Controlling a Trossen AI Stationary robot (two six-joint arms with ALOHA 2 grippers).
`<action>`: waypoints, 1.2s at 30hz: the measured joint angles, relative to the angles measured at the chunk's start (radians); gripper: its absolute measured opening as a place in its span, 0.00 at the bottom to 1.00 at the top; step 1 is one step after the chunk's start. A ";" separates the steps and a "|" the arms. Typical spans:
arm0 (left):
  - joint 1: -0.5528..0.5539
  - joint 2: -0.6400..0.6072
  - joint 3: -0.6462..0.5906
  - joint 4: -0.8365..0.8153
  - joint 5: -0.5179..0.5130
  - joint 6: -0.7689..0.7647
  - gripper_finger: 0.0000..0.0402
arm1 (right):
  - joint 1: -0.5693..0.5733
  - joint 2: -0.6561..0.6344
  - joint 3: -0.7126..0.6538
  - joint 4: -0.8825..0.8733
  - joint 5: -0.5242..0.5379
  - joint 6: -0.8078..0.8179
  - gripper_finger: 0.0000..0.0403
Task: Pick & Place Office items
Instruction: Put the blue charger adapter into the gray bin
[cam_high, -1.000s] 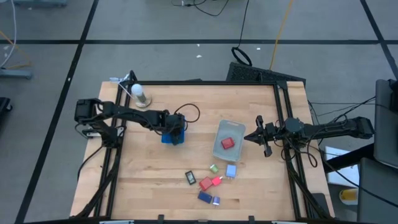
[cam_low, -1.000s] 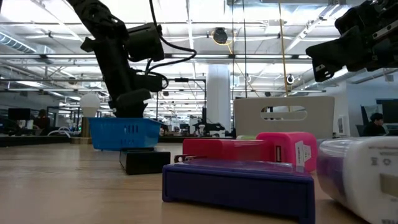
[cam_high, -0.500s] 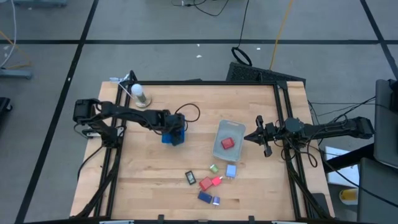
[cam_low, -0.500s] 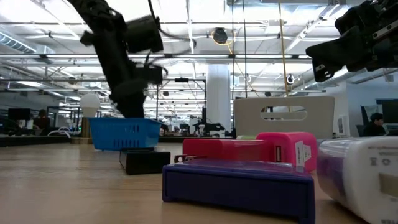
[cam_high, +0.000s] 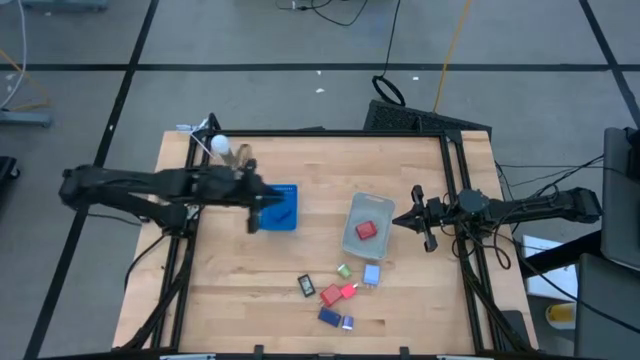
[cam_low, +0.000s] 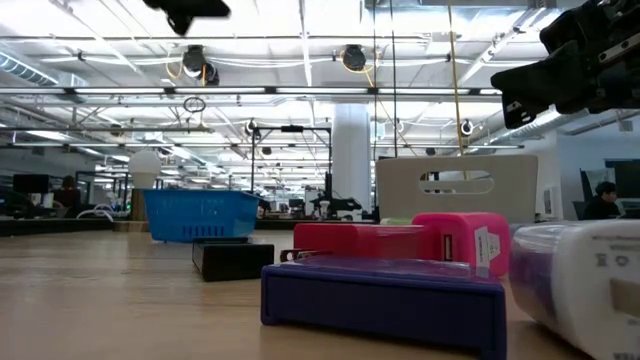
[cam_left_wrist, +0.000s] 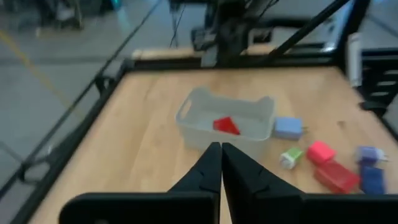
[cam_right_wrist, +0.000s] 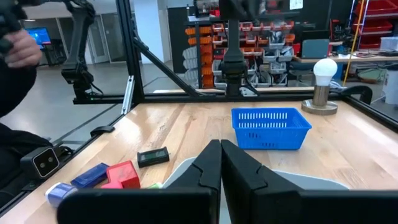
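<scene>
Two dark arms over one wooden counter (cam_high: 420, 300), contents listed by size.

1. Left arm: reaches in across the counter's left edge. Left gripper (cam_high: 252, 222) is high above the blue basket, over the side toward the left edge. Its fingers (cam_left_wrist: 210, 163) are pressed together with nothing between them.
2. Right arm: reaches in across the right edge. Right gripper (cam_high: 418, 222) sits near that edge, beside the clear bin. Its fingers (cam_right_wrist: 211, 158) are closed tight and empty.
3. Blue basket (cam_high: 285, 207): slotted plastic, upright, in the left half of the counter. Contents cannot be made out.
4. Clear bin (cam_high: 352, 245): grey-tinted, right of centre, well apart from the basket. It holds one red piece (cam_high: 367, 229).
5. Light bulb (cam_high: 220, 146): white, upright on a round base, at the corner of the left edge and the edge away from the low camera.
6. Office items, loose: seven small pieces clustered between the clear bin and the edge nearest the low camera.
   - red block (cam_high: 331, 295), touching a pink block (cam_high: 348, 291)
   - pale blue block (cam_high: 371, 274), just beside the bin
   - dark block (cam_high: 307, 286)
   - blue block (cam_high: 328, 316)
   - lilac piece (cam_high: 348, 323), nearest that edge
   - green piece (cam_high: 344, 271)
</scene>
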 joint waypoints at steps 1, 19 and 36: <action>-0.015 -0.036 0.000 -0.012 0.000 0.022 0.03 | 0.000 0.000 0.000 0.000 0.000 -0.001 0.00; -0.079 -0.358 -0.276 0.176 -0.198 0.020 0.01 | 0.000 0.001 0.000 -0.001 0.001 0.000 0.00; -0.069 -0.573 -0.561 0.327 -0.154 -0.008 0.02 | 0.000 0.002 0.000 0.003 0.002 0.001 0.00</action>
